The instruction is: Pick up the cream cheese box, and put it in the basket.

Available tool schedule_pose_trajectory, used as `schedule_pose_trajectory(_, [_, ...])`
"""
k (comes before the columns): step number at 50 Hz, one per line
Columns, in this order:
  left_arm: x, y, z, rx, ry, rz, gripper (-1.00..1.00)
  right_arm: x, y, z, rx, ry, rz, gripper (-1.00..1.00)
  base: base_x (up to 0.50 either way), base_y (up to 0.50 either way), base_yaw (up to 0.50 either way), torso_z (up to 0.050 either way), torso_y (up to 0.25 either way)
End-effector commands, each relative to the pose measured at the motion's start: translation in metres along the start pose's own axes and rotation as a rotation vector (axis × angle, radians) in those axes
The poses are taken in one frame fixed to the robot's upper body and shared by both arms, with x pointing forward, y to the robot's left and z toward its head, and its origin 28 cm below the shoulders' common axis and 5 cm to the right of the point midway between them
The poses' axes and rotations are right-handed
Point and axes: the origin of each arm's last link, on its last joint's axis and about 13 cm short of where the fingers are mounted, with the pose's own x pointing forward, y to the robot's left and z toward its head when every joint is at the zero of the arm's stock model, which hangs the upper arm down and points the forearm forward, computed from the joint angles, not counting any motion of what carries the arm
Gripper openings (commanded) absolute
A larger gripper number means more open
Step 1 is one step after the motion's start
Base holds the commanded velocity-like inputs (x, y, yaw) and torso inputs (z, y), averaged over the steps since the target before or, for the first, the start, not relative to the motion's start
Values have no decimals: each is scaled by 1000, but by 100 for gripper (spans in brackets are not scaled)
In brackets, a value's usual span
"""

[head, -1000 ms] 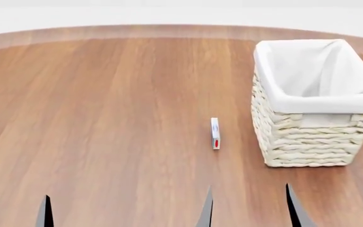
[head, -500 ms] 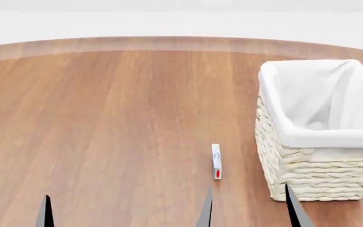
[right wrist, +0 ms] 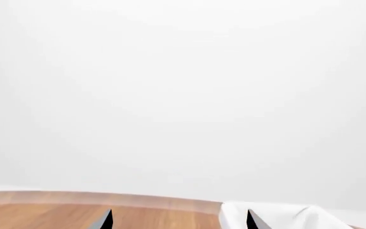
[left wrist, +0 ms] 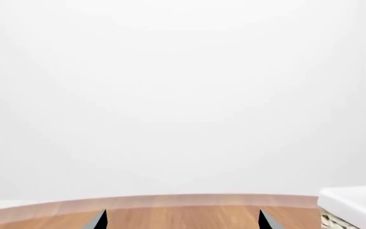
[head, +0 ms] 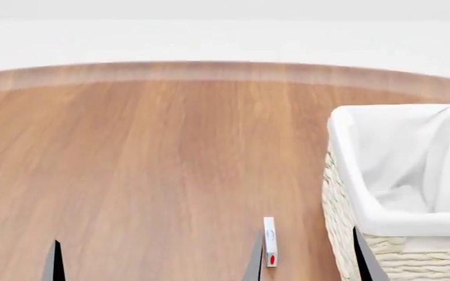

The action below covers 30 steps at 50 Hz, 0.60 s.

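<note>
— Cream cheese box (head: pixel 269 242): where is it seen, and can any writing be read?

— It is shown standing on its thin edge on the wooden table (head: pixel 147 158), near the woven basket (head: pixel 350 234) and apart from it. A blue oval mark and a red mark are visible; no lettering can be made out.

— What is given by the wrist views?

— Only in the head view is the box seen. In the left wrist view, a table edge and a basket corner (left wrist: pixel 354 205) are shown; in the right, the cloth liner (right wrist: pixel 278 217).

— And the fingers?

— The right gripper (head: pixel 307 257) is held wide, tips parted, gripping nothing. For the left gripper (left wrist: pixel 181 220), two separated tips are seen, also empty.
</note>
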Motion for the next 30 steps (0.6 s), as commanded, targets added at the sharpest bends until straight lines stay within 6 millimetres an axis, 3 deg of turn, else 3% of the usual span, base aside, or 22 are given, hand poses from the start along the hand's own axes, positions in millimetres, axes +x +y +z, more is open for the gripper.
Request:
schedule_pose_trajectory(1, [0,0,0,-2,1,1,100,0,0,0,-1,0,2,100,301,0,0,0,0])
schedule_pose_trajectory(18, [0,0,-1,-1,1,-2,100,0,0,1,0,-21,-4,100,298,1,0,0,1])
schedule_pose_trajectory(30, [-1,0,-1,-2,1,0,100,1,0,4,0,-16,-4,100,18,0,0,0,0])
